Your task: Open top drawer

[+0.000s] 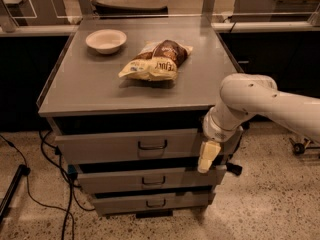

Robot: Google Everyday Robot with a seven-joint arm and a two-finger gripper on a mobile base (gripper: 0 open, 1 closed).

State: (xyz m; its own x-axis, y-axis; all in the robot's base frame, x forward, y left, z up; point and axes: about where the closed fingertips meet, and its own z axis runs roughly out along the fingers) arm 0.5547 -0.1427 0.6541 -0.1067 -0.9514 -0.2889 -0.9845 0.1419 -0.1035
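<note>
The top drawer (115,146) is the widest grey front under the cabinet top, with a small dark loop handle (152,145) at its centre. A dark gap shows above it. My gripper (207,156) hangs from the white arm (250,101) at the drawer's right end, well to the right of the handle, its cream fingers pointing down across the drawer's lower edge. It holds nothing that I can see.
Two narrower grey drawers (150,180) sit below the top one. On the cabinet top (85,84) lie a white bowl (106,40) and a chip bag (156,61). Cables (35,184) trail on the floor at left. Dark counters stand behind.
</note>
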